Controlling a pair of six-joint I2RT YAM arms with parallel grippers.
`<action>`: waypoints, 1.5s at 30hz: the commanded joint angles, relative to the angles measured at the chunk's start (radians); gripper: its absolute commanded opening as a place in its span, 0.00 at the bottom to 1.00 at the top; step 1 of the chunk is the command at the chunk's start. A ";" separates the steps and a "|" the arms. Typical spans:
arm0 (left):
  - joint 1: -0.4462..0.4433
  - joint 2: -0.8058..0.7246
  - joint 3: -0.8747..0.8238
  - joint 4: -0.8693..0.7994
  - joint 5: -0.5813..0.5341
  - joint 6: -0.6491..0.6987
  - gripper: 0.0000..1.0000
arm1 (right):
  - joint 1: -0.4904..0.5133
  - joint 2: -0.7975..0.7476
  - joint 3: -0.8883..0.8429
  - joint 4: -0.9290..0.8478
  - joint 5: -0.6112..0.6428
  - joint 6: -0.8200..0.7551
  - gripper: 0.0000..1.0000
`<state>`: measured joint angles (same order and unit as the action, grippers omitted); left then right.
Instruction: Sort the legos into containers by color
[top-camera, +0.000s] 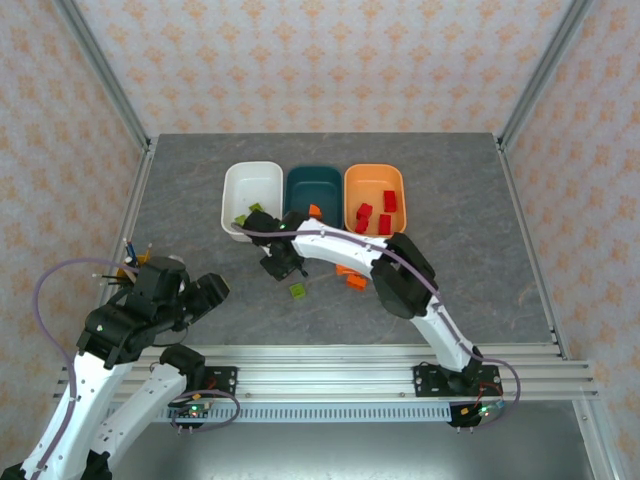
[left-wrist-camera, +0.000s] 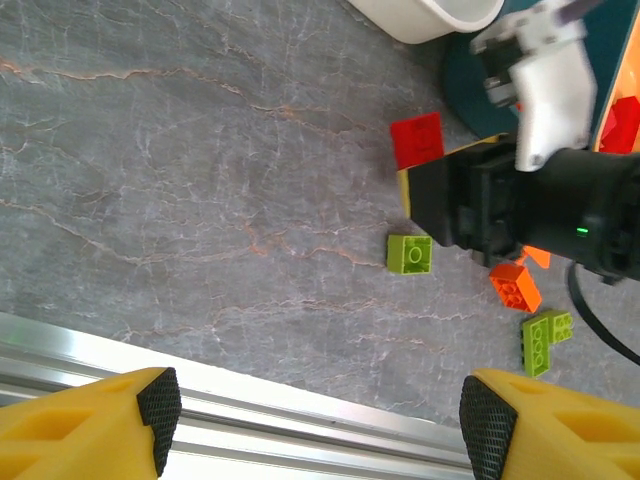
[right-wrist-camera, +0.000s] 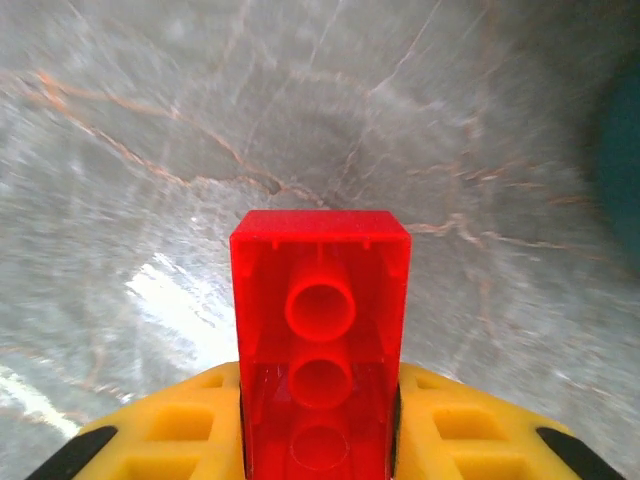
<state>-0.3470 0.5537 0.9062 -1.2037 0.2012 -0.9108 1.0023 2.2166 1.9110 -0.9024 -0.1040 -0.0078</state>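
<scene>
Claws, top view: right gripper (top-camera: 280, 262) sits just in front of the teal tub (top-camera: 313, 190); left gripper (top-camera: 208, 290) well front-left of it.
Left wrist view: left gripper spread wide; lime brick (left-wrist-camera: 410, 253) on table (left-wrist-camera: 200, 150), near teal tub.
Right wrist view: right gripper pinching red brick (right-wrist-camera: 320, 330), teal tub at right.

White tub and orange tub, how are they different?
The white tub sits left of the teal tub; the orange tub sits right of it. The white tub holds green bricks; the orange tub holds red bricks. Both are shallow, rounded and the same shape.
</scene>
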 joint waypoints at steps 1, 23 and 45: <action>-0.005 0.031 0.040 0.085 -0.015 -0.031 0.77 | -0.036 -0.178 0.008 0.018 0.074 0.036 0.32; -0.129 0.642 0.304 0.466 -0.009 0.040 0.78 | -0.658 0.021 0.162 0.028 -0.079 0.262 0.32; -0.289 0.917 0.453 0.451 -0.052 0.105 0.78 | -0.681 0.010 0.257 -0.039 -0.090 0.278 0.68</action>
<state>-0.6167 1.4487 1.3159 -0.7429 0.1741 -0.8425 0.3073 2.3817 2.1841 -0.9279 -0.2138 0.2623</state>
